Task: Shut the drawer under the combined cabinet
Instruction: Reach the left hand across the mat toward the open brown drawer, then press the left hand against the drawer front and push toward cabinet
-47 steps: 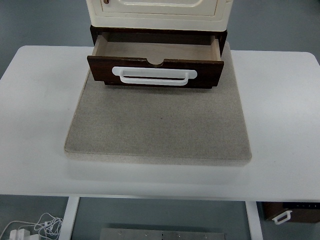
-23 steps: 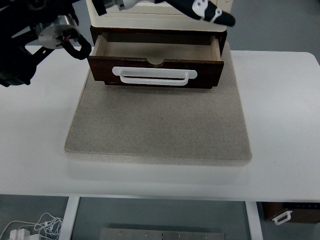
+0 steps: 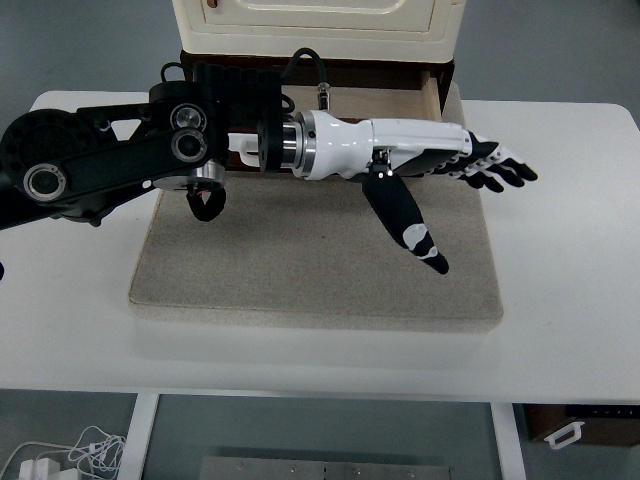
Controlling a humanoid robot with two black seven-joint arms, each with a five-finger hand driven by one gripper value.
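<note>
Floor items: we saw white cables (image 3: 70, 455) at the bottom left under the table, and a dark box with a white handle (image 3: 580, 425) at the bottom right.
Table: we noted a white table (image 3: 570, 250) across the view, its near edge closest to the camera.
Mat: a grey mat (image 3: 310, 260) lay on the table, running from its middle back to the cabinet.
Left arm: it came in from the picture's left edge, black links and joints (image 3: 110, 160), then a white forearm stretched rightward over the far part of the mat.
Left hand: the left hand (image 3: 440, 175) was flat, palm extended, fingers (image 3: 500, 172) straight and pointing right past the mat's right edge, thumb splayed toward the camera; it held nothing.
Contact: we could not tell whether the hand touched the drawer or hung above it.
Drawer: the dark brown drawer (image 3: 437, 92) sat under the cabinet at the mat's far edge, pulled out; the arm covered its front and most of its handle, and only the right corner and a strip of the inside showed.
Cabinet: the cream cabinet (image 3: 315, 25) stood on top of the drawer unit, farthest away, cut by the top edge.
</note>
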